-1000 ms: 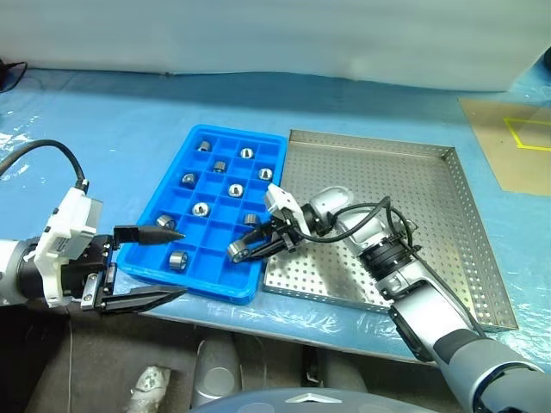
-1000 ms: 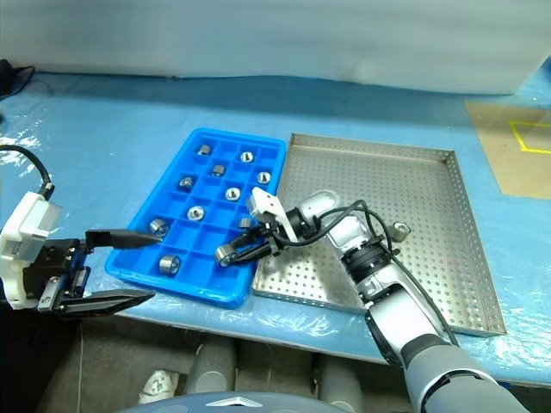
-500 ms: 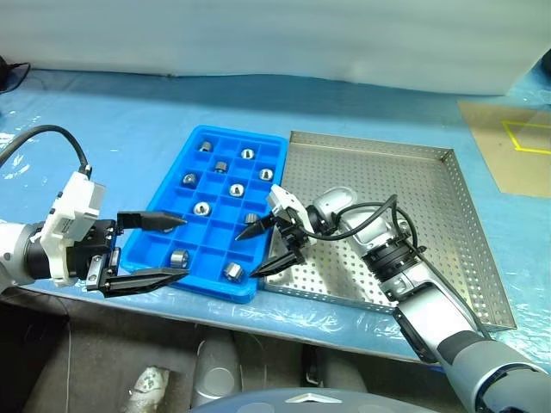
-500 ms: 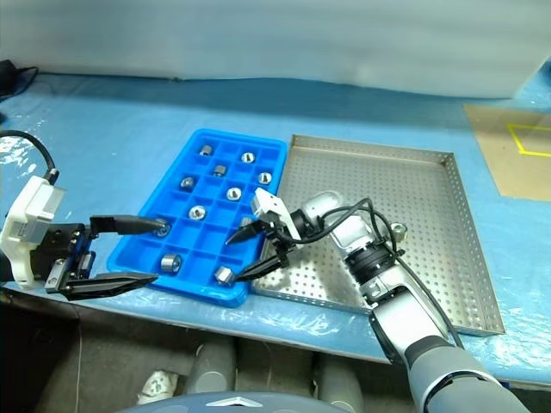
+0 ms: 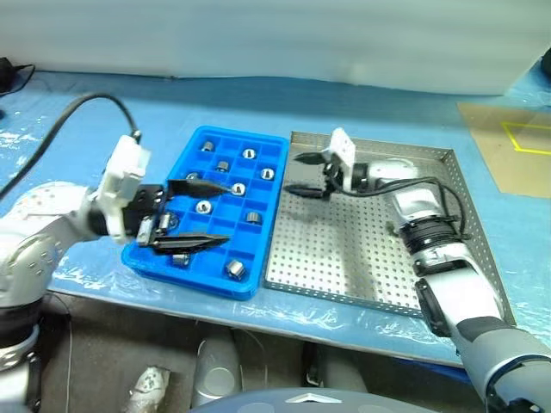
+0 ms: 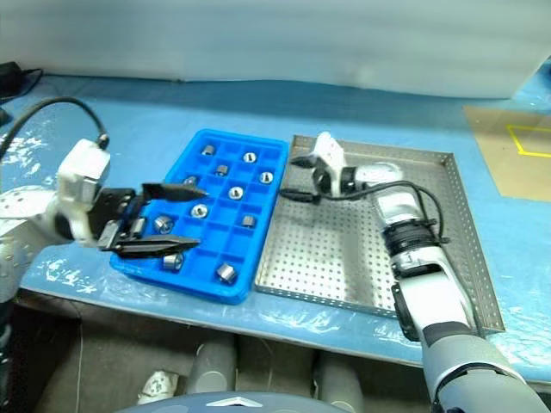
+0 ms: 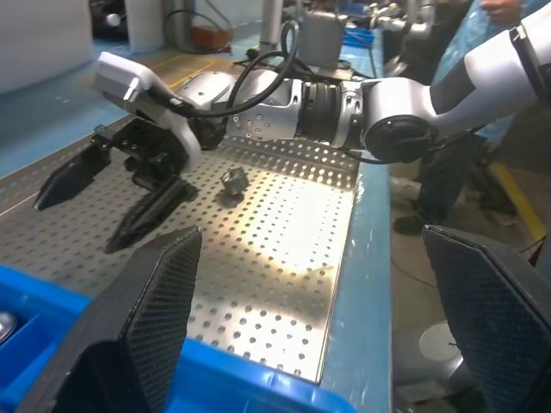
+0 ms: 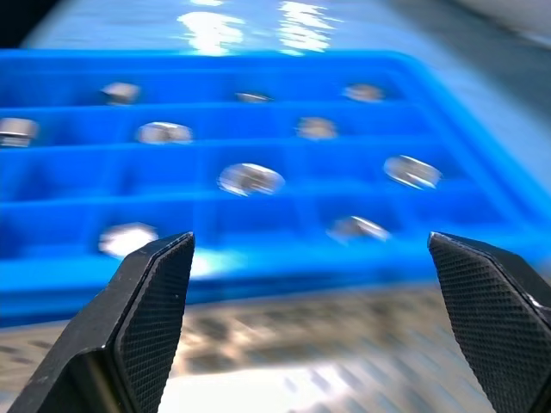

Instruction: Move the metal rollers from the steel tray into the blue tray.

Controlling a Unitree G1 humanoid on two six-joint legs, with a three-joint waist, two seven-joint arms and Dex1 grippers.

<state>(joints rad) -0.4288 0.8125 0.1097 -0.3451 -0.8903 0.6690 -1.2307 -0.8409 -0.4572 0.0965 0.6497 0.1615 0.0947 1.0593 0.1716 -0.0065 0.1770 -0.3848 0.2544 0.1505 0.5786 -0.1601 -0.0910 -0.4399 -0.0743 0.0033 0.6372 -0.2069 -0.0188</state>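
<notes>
The task looks almost finished: I count about eleven metal rollers (image 5: 238, 188) in the compartments of the blue tray (image 5: 196, 283), though one or two are partly hidden, and I judge only one roller (image 7: 231, 181) is left on the steel tray (image 5: 344, 258). The right gripper (image 5: 294, 174) hovers empty with jaws wide above the steel tray near its far left corner, and the left gripper (image 5: 225, 213) is wide and empty over the blue tray

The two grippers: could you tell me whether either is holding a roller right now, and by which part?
Nothing is held. The left gripper is open above the blue tray, and the right gripper is open over the steel tray, both empty.
</notes>
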